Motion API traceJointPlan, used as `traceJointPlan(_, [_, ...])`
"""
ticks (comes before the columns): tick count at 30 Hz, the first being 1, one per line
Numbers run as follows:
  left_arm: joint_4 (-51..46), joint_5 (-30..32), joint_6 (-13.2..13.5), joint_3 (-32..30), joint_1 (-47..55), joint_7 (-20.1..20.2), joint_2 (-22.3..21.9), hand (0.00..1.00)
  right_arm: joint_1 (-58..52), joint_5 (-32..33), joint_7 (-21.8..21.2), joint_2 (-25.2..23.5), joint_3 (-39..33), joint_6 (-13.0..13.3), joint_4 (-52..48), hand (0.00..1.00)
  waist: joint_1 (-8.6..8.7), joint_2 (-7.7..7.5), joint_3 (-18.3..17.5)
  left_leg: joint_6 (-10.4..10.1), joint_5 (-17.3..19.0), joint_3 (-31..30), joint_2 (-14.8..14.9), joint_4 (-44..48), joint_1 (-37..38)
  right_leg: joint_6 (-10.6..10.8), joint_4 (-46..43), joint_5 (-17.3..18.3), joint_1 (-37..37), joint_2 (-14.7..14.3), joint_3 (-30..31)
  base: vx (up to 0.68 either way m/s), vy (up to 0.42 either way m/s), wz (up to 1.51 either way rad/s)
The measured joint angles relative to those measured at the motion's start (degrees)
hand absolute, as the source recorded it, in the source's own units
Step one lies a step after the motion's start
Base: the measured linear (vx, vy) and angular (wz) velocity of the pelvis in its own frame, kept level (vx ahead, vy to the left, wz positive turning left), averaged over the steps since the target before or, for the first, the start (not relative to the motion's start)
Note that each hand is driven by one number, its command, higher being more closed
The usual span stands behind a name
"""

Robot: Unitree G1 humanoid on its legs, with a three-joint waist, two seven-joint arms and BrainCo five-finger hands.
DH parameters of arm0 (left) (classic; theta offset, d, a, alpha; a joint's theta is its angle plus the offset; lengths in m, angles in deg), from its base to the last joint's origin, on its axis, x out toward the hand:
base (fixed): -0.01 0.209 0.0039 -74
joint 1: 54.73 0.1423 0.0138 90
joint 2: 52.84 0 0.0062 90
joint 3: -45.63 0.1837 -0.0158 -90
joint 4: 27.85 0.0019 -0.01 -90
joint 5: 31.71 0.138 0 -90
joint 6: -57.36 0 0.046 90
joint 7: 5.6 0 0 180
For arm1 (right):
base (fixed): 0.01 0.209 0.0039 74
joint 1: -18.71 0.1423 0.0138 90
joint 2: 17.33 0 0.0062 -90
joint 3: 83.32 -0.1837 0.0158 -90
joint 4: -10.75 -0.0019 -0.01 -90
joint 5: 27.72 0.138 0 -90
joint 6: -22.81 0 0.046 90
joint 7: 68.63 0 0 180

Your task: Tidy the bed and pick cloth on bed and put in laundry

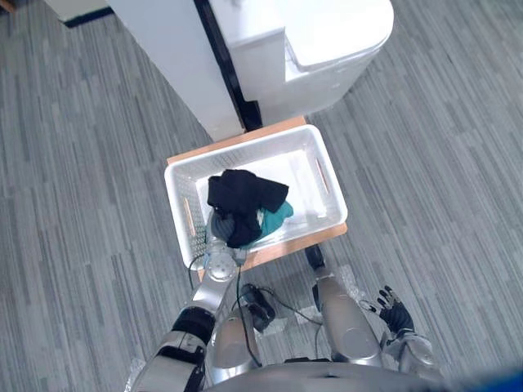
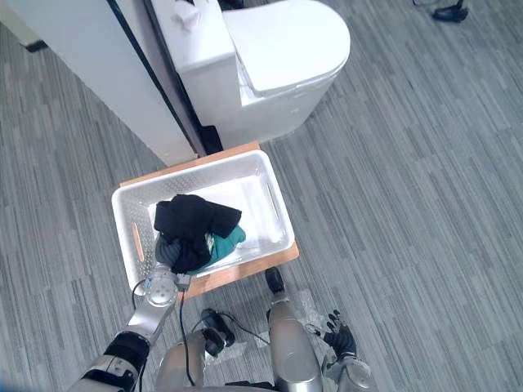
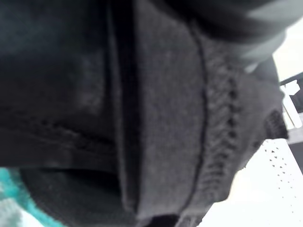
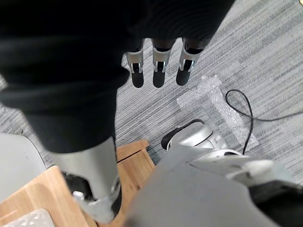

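A white laundry basket (image 1: pixel 323 167) stands on a raised wooden stand in front of me. Inside it lies a bunched black cloth (image 1: pixel 241 196) on top of a teal cloth (image 1: pixel 276 217). My left arm reaches over the basket's near rim, and my left hand (image 1: pixel 219 231) is buried at the near edge of the black cloth. The left wrist view is pressed against dark cloth (image 3: pixel 156 118), with teal cloth (image 3: pixel 14 189) and the white basket wall (image 3: pixel 279 179) at its edges. My right hand (image 1: pixel 395 310) hangs low at the right, open and holding nothing, its fingers (image 4: pixel 158 71) straight.
A white toilet-shaped fixture (image 1: pixel 327 41) and a white panel (image 1: pixel 176 57) stand just behind the basket. Grey striped carpet surrounds the stand. A piece of clear bubble wrap (image 4: pixel 213 94) lies on the floor near my right side.
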State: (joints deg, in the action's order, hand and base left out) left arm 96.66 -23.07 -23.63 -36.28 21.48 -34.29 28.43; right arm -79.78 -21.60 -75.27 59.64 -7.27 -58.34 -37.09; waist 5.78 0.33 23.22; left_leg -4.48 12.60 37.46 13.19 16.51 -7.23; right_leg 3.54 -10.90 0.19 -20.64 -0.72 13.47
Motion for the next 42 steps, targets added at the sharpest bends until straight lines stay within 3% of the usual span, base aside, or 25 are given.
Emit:
traceJointPlan(9, [-0.1,-0.6,-2.0,-2.6,-0.8,-1.4,-1.5,0.0,0.9,0.0,-0.1,0.0,1.3,1.7,-0.7,0.0,-0.55,-0.98,1.6,0.1,1.6,0.0,1.9,3.7,-1.6,-0.6,-1.9,0.4,-1.1,-0.9,-0.4,-0.01,-0.01,0.0])
traceJointPlan(17, [-7.9,1.4,1.6,-1.1,1.7,-0.7,-0.8,0.0,0.9,-0.8,-0.4,-0.2,1.1,1.4,-0.4,0.0,-0.7,-1.21,1.5,0.0,1.6,-0.1,2.3,2.6,2.5,-1.1,-2.0,1.5,3.3,-0.8,-2.1,0.0,-0.012,0.09])
traceJointPlan(21, [-11.3,6.4,2.0,1.4,2.4,3.9,2.1,0.0,0.1,-1.9,-0.7,-0.7,-1.0,0.6,2.2,0.0,-0.55,-1.2,-1.8,-0.5,0.4,-0.5,1.4,-0.5,4.6,-1.1,0.0,1.6,5.7,-0.2,-3.2,0.05,0.015,0.13])
traceJointPlan(24, [-11.3,6.7,1.6,2.6,3.0,6.8,2.6,0.0,-1.0,-3.0,-0.9,-0.8,-2.4,0.4,4.8,0.0,-0.19,-0.74,-4.3,-1.0,-1.4,-0.4,0.1,-3.8,7.1,-1.1,1.5,1.5,7.7,0.4,-4.4,0.12,0.039,0.2])
traceJointPlan(29, [-10.5,8.8,-1.0,5.7,6.5,15.1,2.5,0.0,-1.1,-4.6,-1.0,-0.3,-6.7,-0.5,11.0,0.0,1.58,2.29,-9.0,-1.7,-5.2,-0.4,-2.5,-12.4,12.9,-0.6,5.1,1.2,12.6,1.2,-6.4,0.1,0.036,0.14])
traceJointPlan(32, [-7.7,8.2,-1.1,8.1,8.0,17.2,2.2,0.0,-1.1,-5.5,-0.9,0.5,-7.8,-1.0,12.5,0.0,2.92,3.71,-10.3,-1.7,-6.3,-0.7,-3.3,-14.5,14.7,-0.5,6.6,1.2,14.6,1.5,-7.0,0.06,0.024,0.1])
traceJointPlan(36, [-5.5,6.2,-0.5,10.9,9.8,16.5,2.0,0.0,-1.0,-7.6,0.0,0.6,-8.9,-1.8,14.2,0.0,3.86,4.04,-11.7,-1.7,-6.5,-1.9,-3.5,-14.6,15.5,-0.4,8.1,1.0,16.5,1.8,-7.5,0.01,-0.002,0.11])
traceJointPlan(38, [-5.4,5.8,1.1,11.5,11.0,14.1,2.0,0.0,-1.1,-7.7,0.3,0.6,-9.5,-2.0,15.4,0.0,4.01,4.19,-12.4,-1.7,-6.8,-2.0,-3.6,-15.5,16.4,-0.5,9.0,0.7,17.7,1.8,-7.8,-0.04,-0.011,0.12])
traceJointPlan(39, [-3.8,5.5,2.8,11.6,11.5,10.6,1.9,0.0,-1.1,-9.3,0.5,0.8,-10.1,-2.4,16.3,0.0,4.01,4.28,-14.0,-1.5,-7.5,-2.7,-4.0,-16.6,16.4,-0.6,10.2,-0.1,18.0,1.9,-8.2,-0.04,-0.011,0.12])
traceJointPlan(42, [-3.8,3.0,5.1,11.0,12.2,5.2,1.9,0.0,-1.1,-9.8,0.7,1.3,-10.0,-3.0,17.0,0.0,3.91,4.35,-14.5,-1.3,-7.8,-3.8,-4.2,-17.5,17.2,-0.7,11.7,-0.9,19.6,2.1,-9.2,-0.05,-0.018,0.19])
